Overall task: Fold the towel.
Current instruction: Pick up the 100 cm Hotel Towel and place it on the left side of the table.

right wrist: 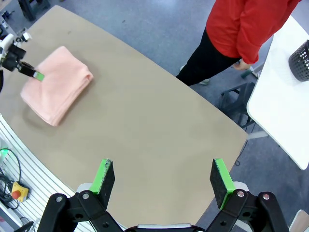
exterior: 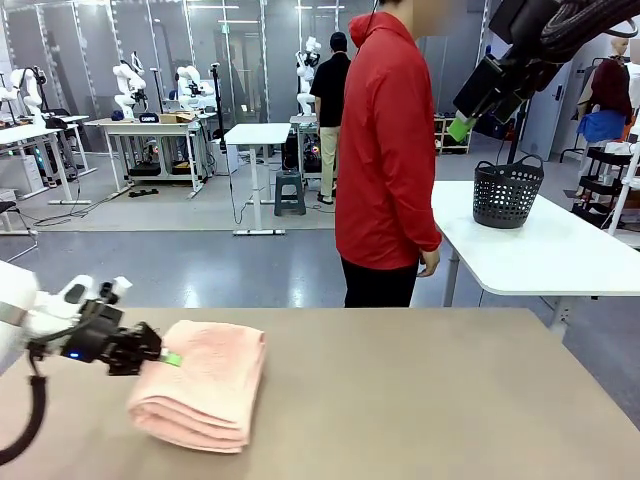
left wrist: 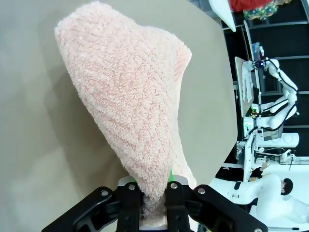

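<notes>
Left gripper (left wrist: 153, 203) clamped on towel (left wrist: 130, 111) edge; left wrist view shows terry pinched between the black fingers, cloth lifted up from table (left wrist: 29, 145). Front view adds context: towel (exterior: 205, 385) folded in a thick stack at table's (exterior: 420, 400) left, left gripper (exterior: 165, 356) coming in low from the left at its top layer. Right wrist view looks down from high: right gripper (right wrist: 161, 179) wide, green pads apart, well clear of towel (right wrist: 55, 84). Probably top layer only in grip; hard to tell. Person in red jacket (exterior: 385, 150) stands beyond far edge, near black basket (exterior: 507, 192) on white table (exterior: 560, 250).
</notes>
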You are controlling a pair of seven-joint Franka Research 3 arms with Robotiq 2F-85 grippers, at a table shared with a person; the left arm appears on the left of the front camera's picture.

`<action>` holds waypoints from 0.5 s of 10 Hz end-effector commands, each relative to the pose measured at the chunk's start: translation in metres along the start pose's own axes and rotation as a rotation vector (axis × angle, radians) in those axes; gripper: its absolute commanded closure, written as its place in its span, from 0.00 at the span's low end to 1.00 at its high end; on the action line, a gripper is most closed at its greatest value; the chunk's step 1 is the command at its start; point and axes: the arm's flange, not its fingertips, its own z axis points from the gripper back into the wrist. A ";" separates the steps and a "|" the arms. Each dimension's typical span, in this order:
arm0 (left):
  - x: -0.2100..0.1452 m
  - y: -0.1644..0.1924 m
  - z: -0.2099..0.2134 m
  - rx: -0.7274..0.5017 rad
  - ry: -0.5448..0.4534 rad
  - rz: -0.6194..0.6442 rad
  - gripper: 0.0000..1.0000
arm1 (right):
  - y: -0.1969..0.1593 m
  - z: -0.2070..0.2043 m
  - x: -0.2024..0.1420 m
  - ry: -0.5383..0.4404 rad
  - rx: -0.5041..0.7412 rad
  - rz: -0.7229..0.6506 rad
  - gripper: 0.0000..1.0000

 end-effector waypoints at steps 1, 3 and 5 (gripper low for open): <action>0.013 0.025 0.053 0.010 0.038 -0.009 1.00 | -0.001 0.001 -0.001 0.007 0.002 0.006 0.00; 0.021 0.063 0.105 0.090 0.068 -0.006 1.00 | -0.001 0.001 -0.001 0.007 0.002 0.006 0.00; 0.028 0.093 0.152 0.131 0.043 0.010 1.00 | -0.001 0.001 -0.001 0.007 0.002 0.006 0.00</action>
